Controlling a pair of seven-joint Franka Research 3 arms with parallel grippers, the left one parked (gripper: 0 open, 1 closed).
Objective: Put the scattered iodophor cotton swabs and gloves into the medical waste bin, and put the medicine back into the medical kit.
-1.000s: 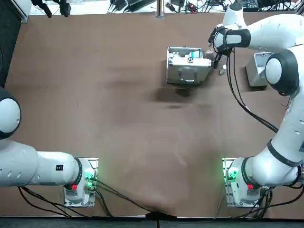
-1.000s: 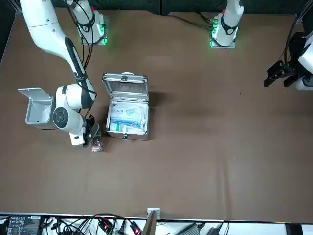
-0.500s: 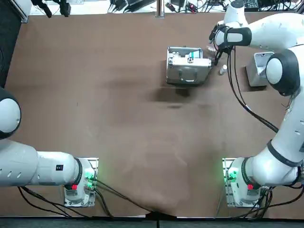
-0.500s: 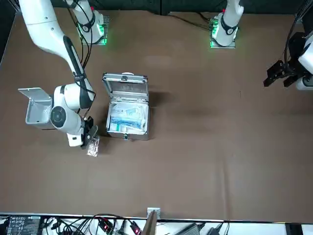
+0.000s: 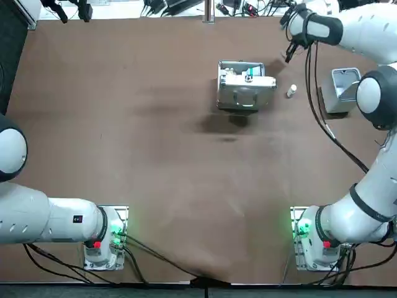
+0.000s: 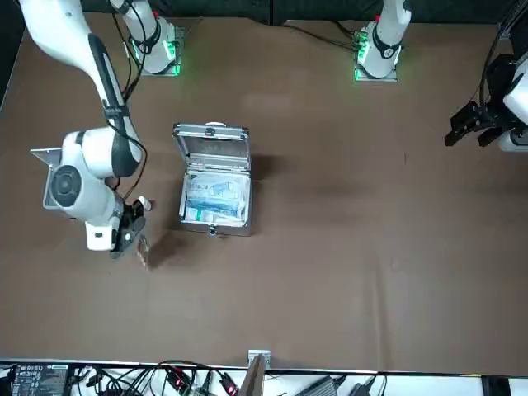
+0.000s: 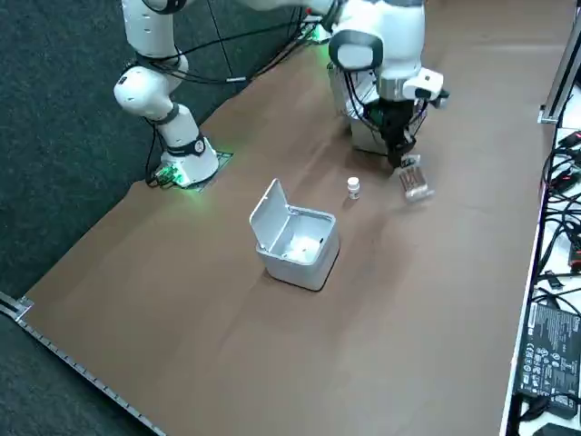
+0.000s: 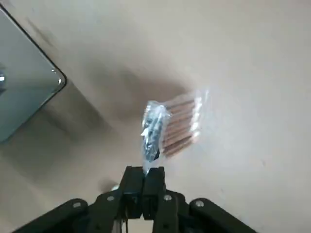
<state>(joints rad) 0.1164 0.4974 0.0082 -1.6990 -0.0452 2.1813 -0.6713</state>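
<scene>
Swab disposal in hand. Right gripper (image 8: 144, 177): fingers closed tight on the clear edge of the swab packet (image 8: 171, 127), which dangles above the table. Top view: gripper at 12 o'clock of the medicine bottle (image 5: 290, 91), waste bin (image 5: 335, 93) at 3 o'clock. Next, likely: carry over the open bin, release. Wrist view shows the pinch; top view does not.

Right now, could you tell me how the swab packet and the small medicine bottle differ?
The swab packet hangs from the shut right tool, clear of the table; the medicine bottle stands upright on the table, untouched. The packet is a flat clear pouch of brown swabs; the bottle is a small white cylinder. Both are outside the waste bin and the medical kit.
</scene>
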